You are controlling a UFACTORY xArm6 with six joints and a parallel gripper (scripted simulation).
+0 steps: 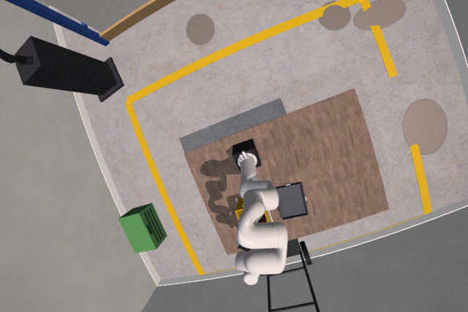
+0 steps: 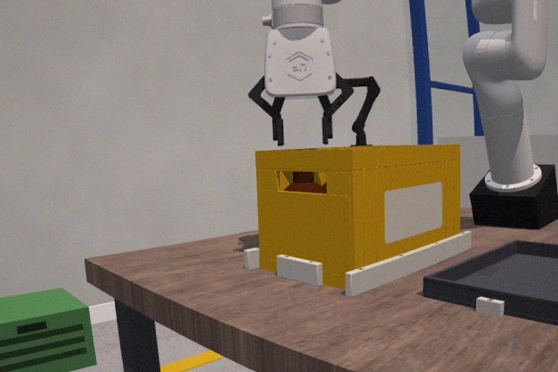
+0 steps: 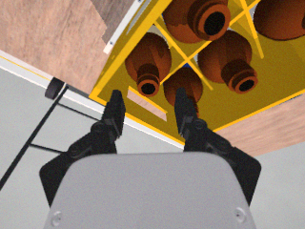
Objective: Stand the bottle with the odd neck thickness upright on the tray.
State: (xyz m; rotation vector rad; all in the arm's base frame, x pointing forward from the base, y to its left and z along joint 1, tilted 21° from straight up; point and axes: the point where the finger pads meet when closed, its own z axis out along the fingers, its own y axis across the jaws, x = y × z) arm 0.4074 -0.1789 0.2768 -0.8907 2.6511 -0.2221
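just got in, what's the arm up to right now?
The white arm's black two-finger gripper hangs open and holding nothing just above the near end of the yellow plastic crate. Brown glass bottles stand upright in the crate's cells, mouths up; the wrist view shows five, one half hidden behind a finger. None has been lifted yet. The dark rectangular tray beside the crate on the wooden table has no bottle on the part in view.

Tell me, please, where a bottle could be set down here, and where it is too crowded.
The dark grey tray shows a bare floor right of the yellow crate. Wooden table shows bare in front of the crate. Inside the crate it is crowded: brown bottles fill the cells seen, under the open gripper.
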